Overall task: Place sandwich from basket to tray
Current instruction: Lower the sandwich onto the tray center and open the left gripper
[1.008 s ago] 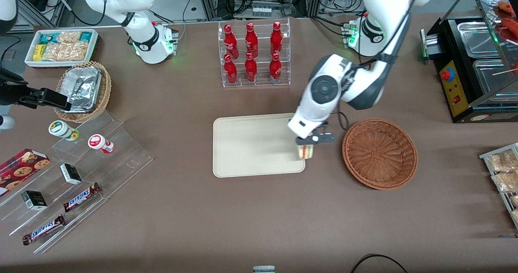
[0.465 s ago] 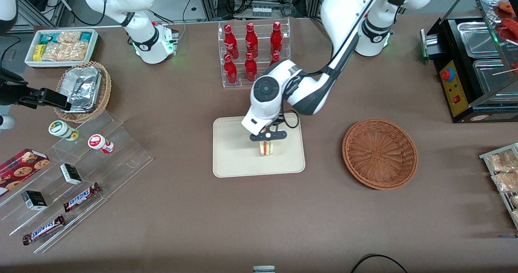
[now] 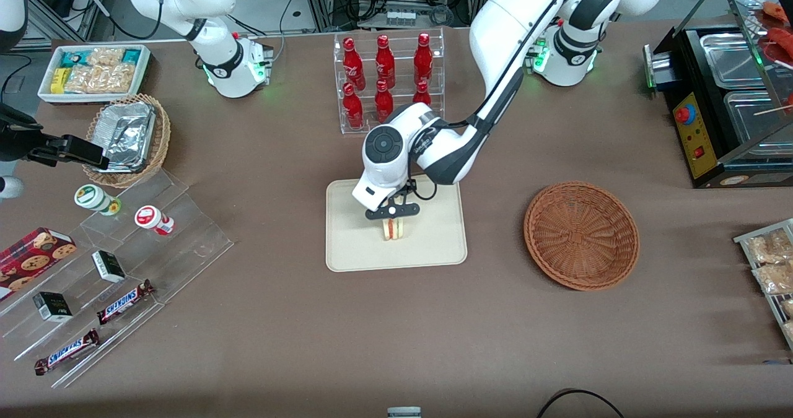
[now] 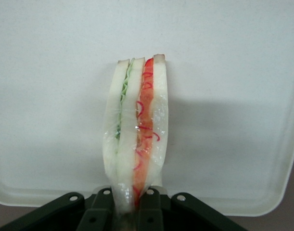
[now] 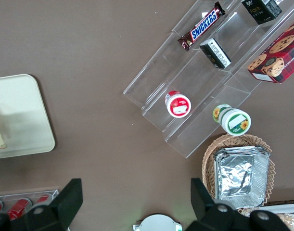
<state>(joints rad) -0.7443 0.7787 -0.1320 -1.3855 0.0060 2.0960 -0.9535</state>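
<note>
Travelling across the tray (image 3: 347, 248), the gripper (image 3: 393, 213) had carried the sandwich (image 3: 393, 229) from the rim nearest the basket to the middle of it over the last few seconds, and it now hung over the tray's central stretch, a little nearer the front camera than centre. Its fingers (image 4: 101, 211) were clamped on the top of the sandwich (image 4: 137, 139), which stood upright on its edge, cut face showing green on one side and red on the other. The wrist view set the wedge squarely against the tray (image 4: 233, 72), well inside the rim. Whether the bread was touching the surface or just above it could not be told; the shadow close beside it suggested it was low. Off toward the working arm's end of the table, the basket (image 3: 581, 235) sat with nothing in it, well apart from the tray. So the lift and the carry looked done, and the slowing sideways travel suggested the arm was settling on a drop point. What remained, by my reckoning, was lowering, opening and backing off without tipping the wedge.
</note>
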